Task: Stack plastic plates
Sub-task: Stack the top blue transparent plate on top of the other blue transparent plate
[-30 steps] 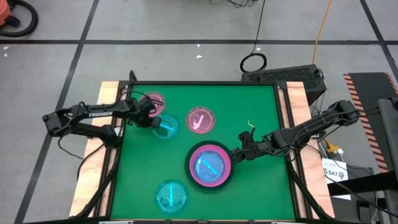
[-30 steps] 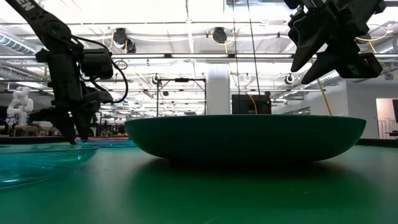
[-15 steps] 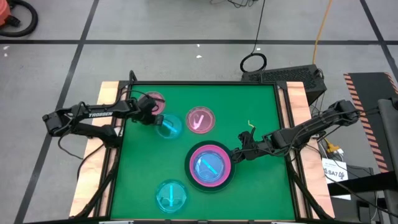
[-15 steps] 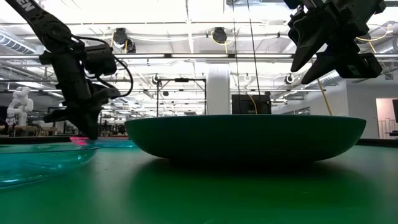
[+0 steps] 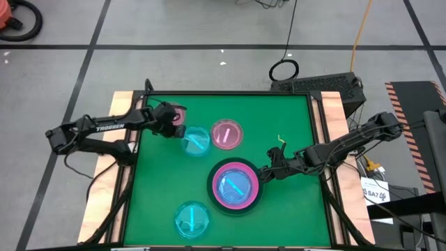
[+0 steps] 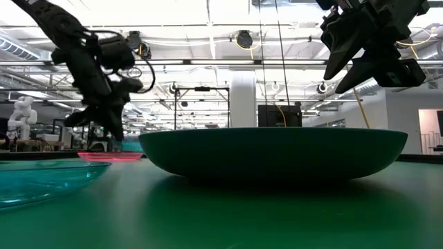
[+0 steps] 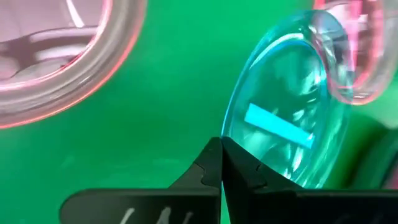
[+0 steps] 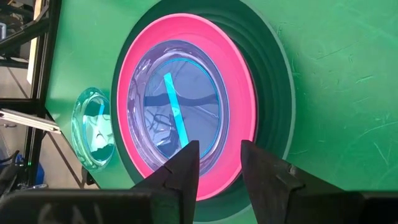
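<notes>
A small cyan translucent plate (image 5: pixel 196 141) sits left of centre on the green table, with my left gripper (image 5: pixel 175 130) shut on its left rim. A translucent pink plate (image 5: pixel 226 134) lies just right of it, and another (image 5: pixel 177 113) lies behind the gripper. At centre right is a stack (image 5: pixel 235 187): a dark grey plate at the bottom, a hot pink plate (image 8: pixel 244 81) in it, and a small translucent plate with a cyan plate (image 8: pixel 180 106) inside on top. My right gripper (image 8: pixel 217 165) hangs open over the stack's right rim. A second loose cyan plate (image 5: pixel 191 219) lies near the front edge. My left gripper pinches the cyan plate's rim (image 7: pixel 234 140) between its two shut fingers, at the side nearest the table's left edge. The fingers slant down from the left. The plate tilts up at the held side; whether its far edge rests on the table, I cannot tell.
Wooden boards (image 5: pixel 122 104) border the green mat on both sides. Bare mat lies at the far right (image 5: pixel 293 118) and the near right. In the low view the dark grey plate (image 6: pixel 273 152) fills the middle.
My left gripper has shut on the cyan plate's rim, then risen and moved toward the table's right. The cyan plate has gone with it, tipped up at the held side, closer to the centre pink plate. The pink plate behind the gripper has come into view.
</notes>
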You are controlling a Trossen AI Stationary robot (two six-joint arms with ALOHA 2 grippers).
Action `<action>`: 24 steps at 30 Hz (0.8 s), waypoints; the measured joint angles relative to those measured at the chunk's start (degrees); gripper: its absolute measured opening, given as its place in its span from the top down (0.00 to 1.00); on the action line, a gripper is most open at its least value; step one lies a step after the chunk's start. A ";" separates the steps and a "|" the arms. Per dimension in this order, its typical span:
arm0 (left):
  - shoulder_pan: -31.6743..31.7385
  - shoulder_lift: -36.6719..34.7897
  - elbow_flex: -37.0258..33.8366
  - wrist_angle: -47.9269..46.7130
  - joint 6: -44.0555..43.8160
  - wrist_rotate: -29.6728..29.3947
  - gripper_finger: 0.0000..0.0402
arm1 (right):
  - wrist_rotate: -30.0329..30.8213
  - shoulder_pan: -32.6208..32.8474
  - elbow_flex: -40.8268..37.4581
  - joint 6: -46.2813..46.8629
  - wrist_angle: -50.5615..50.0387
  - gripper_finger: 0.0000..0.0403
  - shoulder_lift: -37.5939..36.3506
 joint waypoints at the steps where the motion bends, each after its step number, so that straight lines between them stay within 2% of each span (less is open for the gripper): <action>1: 0.00 -0.43 0.86 -0.67 0.30 0.43 1.00 | 0.00 0.00 0.00 0.00 0.02 0.72 0.01; 9: -0.03 -5.46 9.47 -11.55 3.03 1.50 1.00 | -0.01 0.02 0.00 0.02 0.01 0.72 -0.01; 16: -1.84 -8.45 17.83 -15.14 3.00 3.26 1.00 | -0.02 0.02 0.00 -0.09 -0.01 0.72 0.00; 24: -8.12 -8.36 26.10 -16.03 1.18 3.10 1.00 | -0.26 0.17 -0.02 -0.13 0.77 0.72 -0.20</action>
